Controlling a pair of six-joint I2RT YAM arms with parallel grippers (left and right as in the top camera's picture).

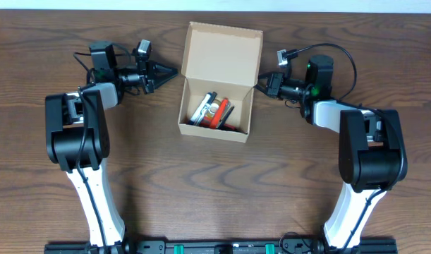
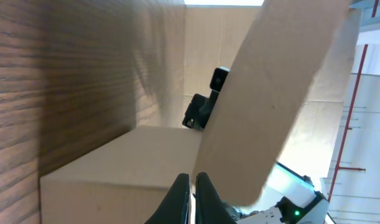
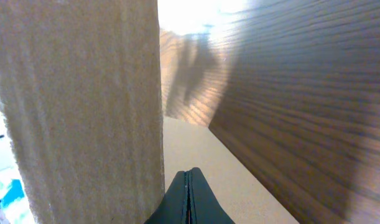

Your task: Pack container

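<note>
The container [image 1: 211, 132] sits at the middle of the worktop [image 1: 215, 197], a small rectangular box of plain tan cardboard with no markings. Its hinged lid [image 1: 223, 51] is open and thrown back on the far side, showing a bare inner face. A short side flap [image 1: 253, 89] stands at its right edge. Inside lies a small cluster of slim items [image 1: 214, 111] in red, black and white, pen-like, angled across the floor of the box; what exactly they are cannot be told.

The left jaws are just beside the container's left wall, near the lid hinge, pointing at it. In the left wrist view their fingertips [image 2: 180, 186] are pressed almost together with nothing between them, and the box wall [image 2: 134, 162] fills the space ahead.

The right jaws are at the container's right side, by the side flap. In the right wrist view the fingertips [image 3: 177, 186] meet in a closed point, empty, with a cardboard panel [image 3: 84, 106] rising just to one side.
</note>
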